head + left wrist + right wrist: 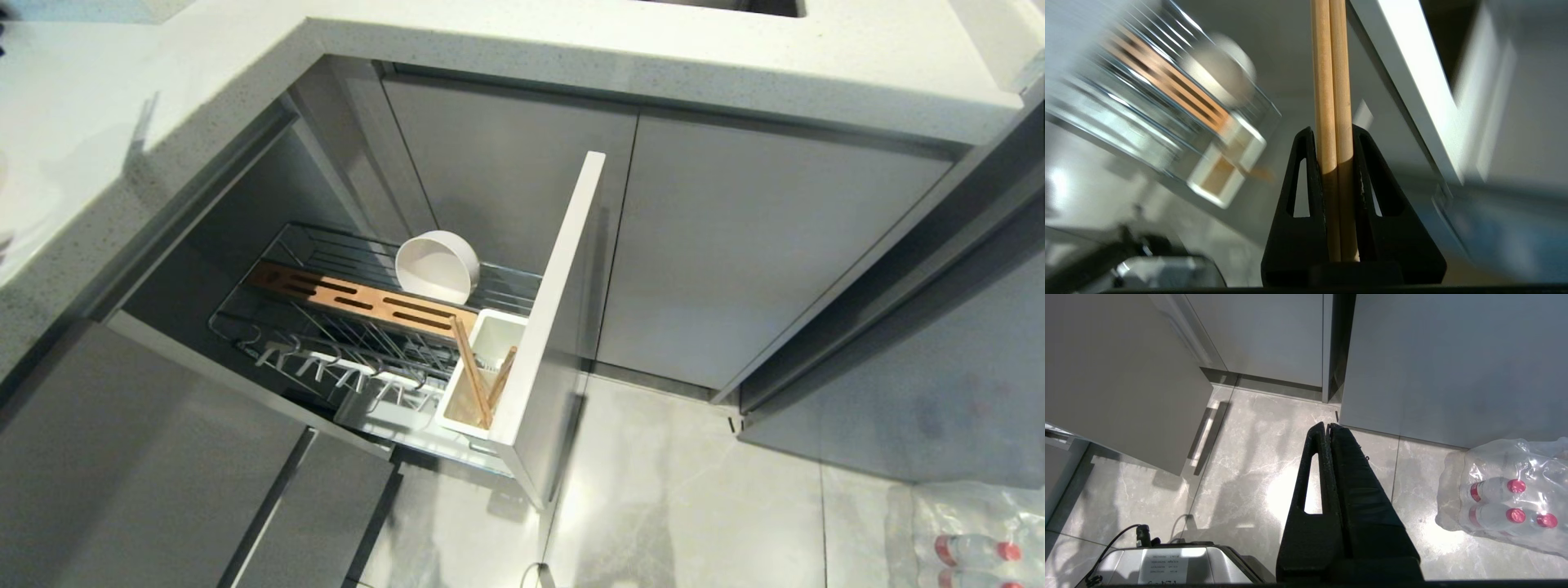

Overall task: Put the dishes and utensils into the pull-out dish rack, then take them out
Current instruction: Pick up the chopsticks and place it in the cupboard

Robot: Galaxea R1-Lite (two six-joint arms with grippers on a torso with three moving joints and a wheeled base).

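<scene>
Rack first: one chrome wire pull-out dish rack (326,327) is drawn out at centre frame, its tall pale grey front panel (563,286) on the right. One small white round bowl (437,267) sits on edge inside. One white rectangular utensil cup (490,367) holds two light-wood sticks (472,371). Left tool (1331,130), outside the head view, pinches two long light-wood chopsticks (1331,61), jaws narrow. Right tool (1329,426) hangs closed over the floor. Best to keep that pair parallel and clear of the panel.
</scene>
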